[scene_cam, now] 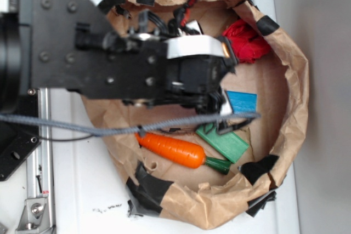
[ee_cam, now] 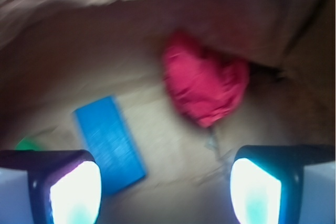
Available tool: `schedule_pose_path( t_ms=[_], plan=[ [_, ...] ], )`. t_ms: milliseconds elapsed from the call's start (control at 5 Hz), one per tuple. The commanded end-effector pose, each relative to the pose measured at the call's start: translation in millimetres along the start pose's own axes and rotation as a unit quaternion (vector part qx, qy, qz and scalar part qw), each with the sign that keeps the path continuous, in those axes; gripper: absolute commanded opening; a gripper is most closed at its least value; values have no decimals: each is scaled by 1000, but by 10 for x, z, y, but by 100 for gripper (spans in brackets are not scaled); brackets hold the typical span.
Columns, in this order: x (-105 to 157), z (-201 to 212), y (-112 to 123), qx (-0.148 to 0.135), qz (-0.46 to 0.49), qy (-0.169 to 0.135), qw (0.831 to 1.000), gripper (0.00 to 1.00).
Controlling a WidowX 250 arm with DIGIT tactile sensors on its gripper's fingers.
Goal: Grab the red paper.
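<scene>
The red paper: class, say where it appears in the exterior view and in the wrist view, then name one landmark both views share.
Exterior view: the red paper sits upper right, against the brown paper wall, beyond the hand.
Wrist view: right of centre, ahead of the open fingers, against the wall.
Shared landmark: the blue block, beside the red paper in both views.

Black arm low, gripper [ee_cam: 165,190] empty, jaws spread wide apart.
</scene>
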State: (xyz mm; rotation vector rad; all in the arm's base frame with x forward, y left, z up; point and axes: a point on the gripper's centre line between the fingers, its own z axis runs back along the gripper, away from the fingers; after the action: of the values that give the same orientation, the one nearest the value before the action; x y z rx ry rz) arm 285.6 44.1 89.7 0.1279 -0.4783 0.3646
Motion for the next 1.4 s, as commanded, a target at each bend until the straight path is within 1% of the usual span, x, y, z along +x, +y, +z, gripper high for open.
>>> schedule_pose_path(
  t_ms=[0,200,400,600,800,1000,1200],
  plan=[
    [196,-152,176,19,23,-34,999,100],
    [206,-240,81,24,-4,-33,999,100],
    [216,-348,241,70,2,-35,997,100],
    [272,-535,293,69,2,-17,997,100],
    [393,-627,249,84,-21,-19,996,100],
    [489,-665,144,87,-45,-26,995,100],
    [502,-665,115,85,-55,-24,995,0]
  ],
)
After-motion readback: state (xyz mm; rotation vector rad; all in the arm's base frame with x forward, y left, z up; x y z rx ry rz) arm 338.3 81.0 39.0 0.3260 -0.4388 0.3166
